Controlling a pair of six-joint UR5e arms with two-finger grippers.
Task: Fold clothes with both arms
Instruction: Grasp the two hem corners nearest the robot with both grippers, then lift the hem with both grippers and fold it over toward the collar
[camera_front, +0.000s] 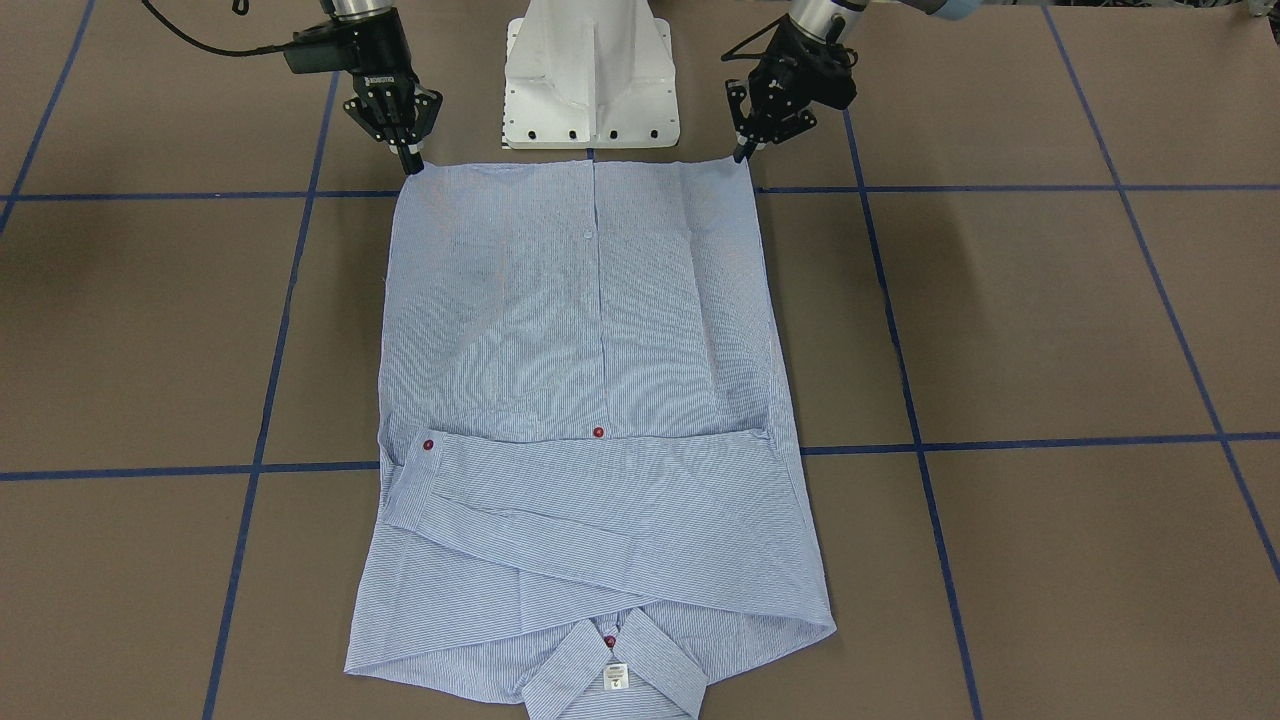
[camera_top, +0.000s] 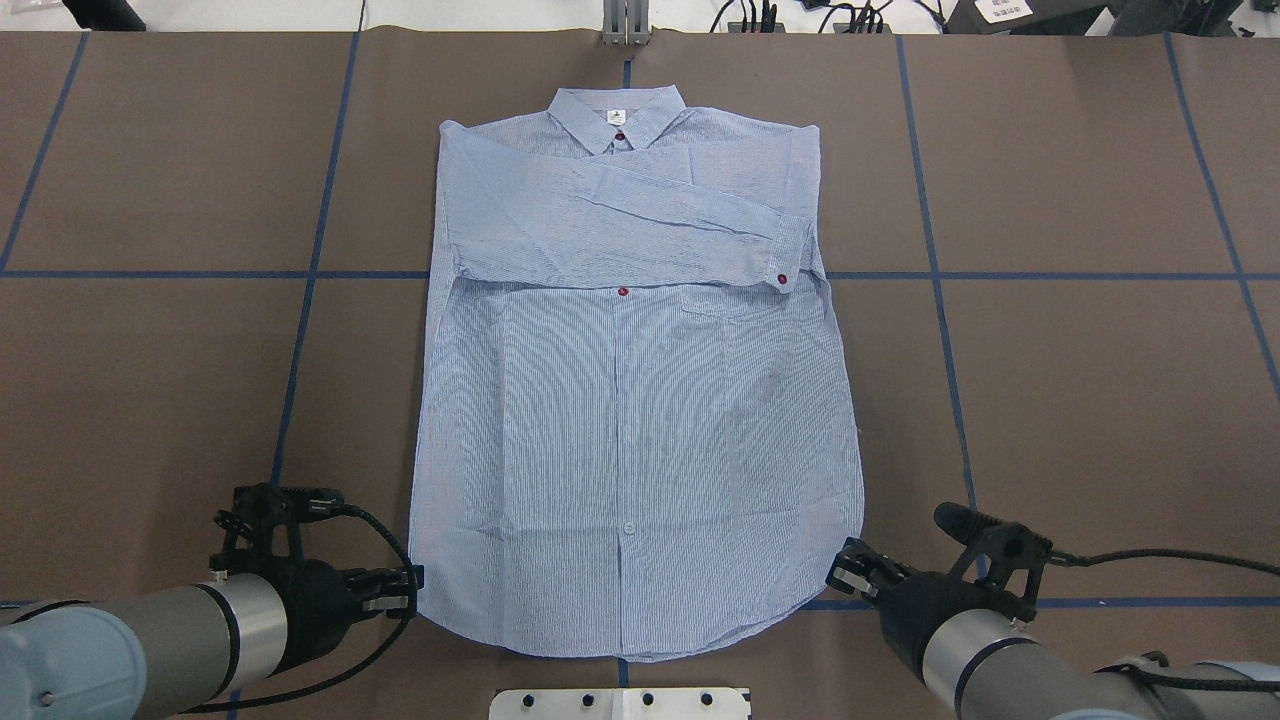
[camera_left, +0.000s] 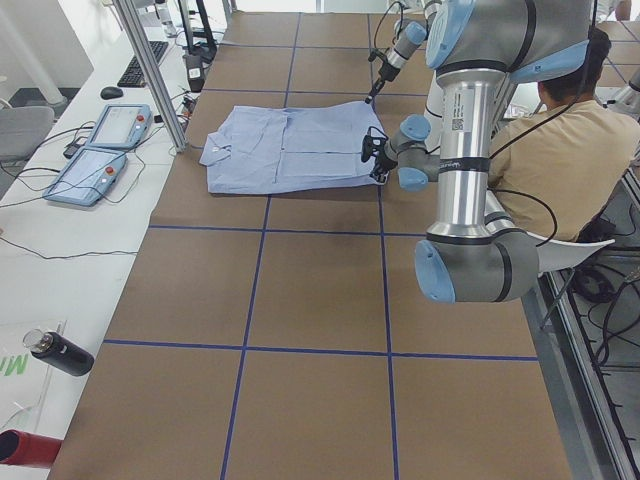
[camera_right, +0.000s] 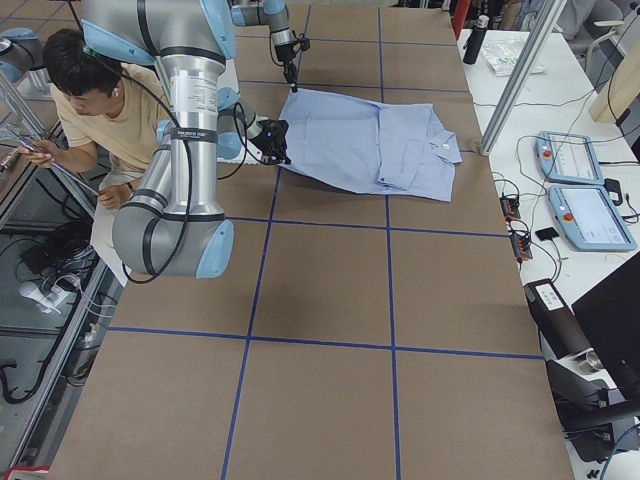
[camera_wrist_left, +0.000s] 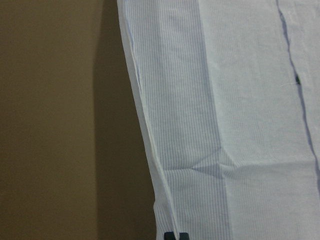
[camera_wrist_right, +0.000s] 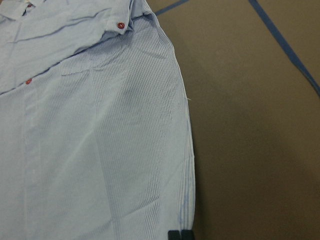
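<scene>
The left gripper (camera_front: 743, 154) is drawn narrow, its tips pinched on the shirt (camera_front: 590, 320) at the hem corner on the robot's left. In the left wrist view the dark pads (camera_wrist_left: 170, 235) are seen side by side at the cloth's edge. The right gripper (camera_front: 411, 163) is closed to the same pinch on the opposite hem corner (a hold on cloth is judged in both cases, since what lies between the tips is barely shown).

The shirt is spread flat, buttoned side up, midway along the worktop's robot-side edge. Its hem lies just in front of the white pedestal (camera_front: 590, 80), and its collar (camera_front: 612, 660) is pointed toward the far edge.

The sleeves (camera_front: 600, 500) have been laid across the chest, one over the other, just below the collar, so that step is taken as done. The body has not yet been folded: the full length is on the surface, and the side edges are not turned in. A lift of the hem toward the collar is judged to be the step in hand, with perhaps one further fold to follow.

The worktop (camera_front: 1050, 330) is covered in plain brown material and divided into large squares by blue tape lines (camera_front: 1000, 442). Beyond its far edge a white bench is seen, with two control pendants (camera_left: 100, 150) and a dark bottle (camera_left: 58, 352) on it. A person (camera_left: 570, 130) in a tan shirt is seated behind the robot.
</scene>
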